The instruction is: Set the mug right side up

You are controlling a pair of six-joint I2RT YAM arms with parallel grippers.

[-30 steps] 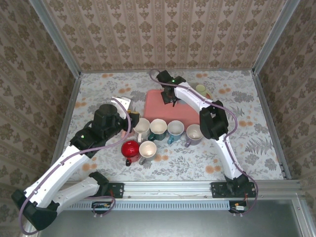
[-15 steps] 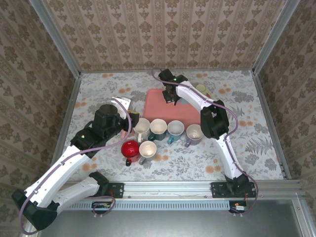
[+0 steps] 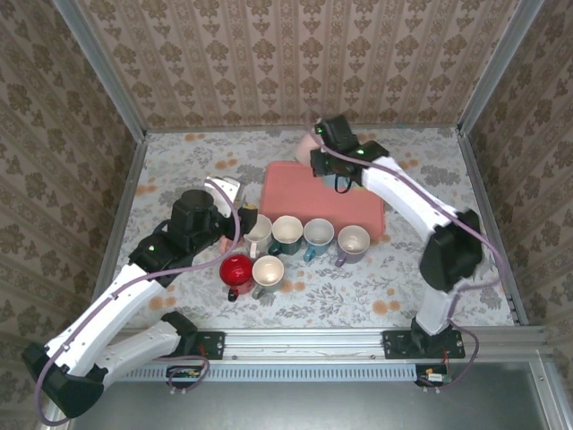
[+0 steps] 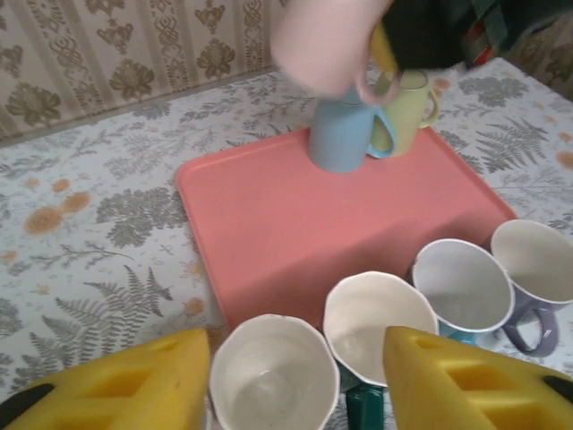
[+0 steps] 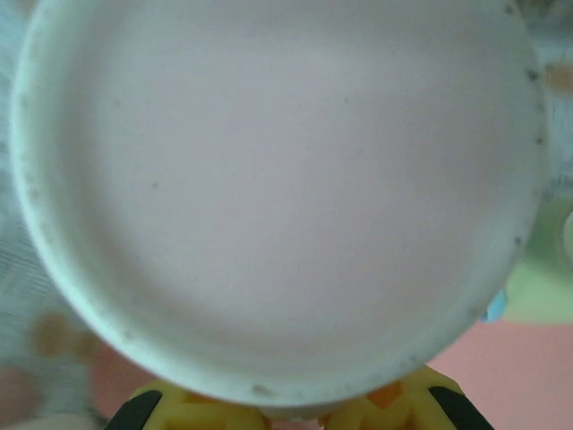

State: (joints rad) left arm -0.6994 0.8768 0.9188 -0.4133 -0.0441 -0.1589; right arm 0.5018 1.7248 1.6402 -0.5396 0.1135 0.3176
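Top external: my right gripper (image 3: pixel 315 149) is clamped on the pink mug (image 3: pixel 309 141), which hangs in the air over the far edge of the tray (image 3: pixel 291 193). My left gripper (image 3: pixel 243 212) hangs with its jaws apart and nothing in them, just beside the nearest of the table mugs (image 3: pixel 258 231). I count seven of those on the near side of the tray, one tray, and one mug in my grip. Left wrist: beyond my left gripper (image 4: pixel 297 360), four of the table mugs stand mouth up. Past them on the tray are two more, a blue mug (image 4: pixel 338 134) mouth down and a yellow-green mug (image 4: pixel 410 107) mouth down too, making ten mugs in all. The pink mug (image 4: pixel 324 45) is a blur directly above those two, and I cannot tell which way its mouth faces. Right wrist: one round face of the pink mug (image 5: pixel 277 179) sits right above my pads (image 5: pixel 179 405). To do this well, I judge I should roll the right wrist slowly, well clear of the two mugs beneath. Then I should lower onto bare tray and release only once the base sits flat.
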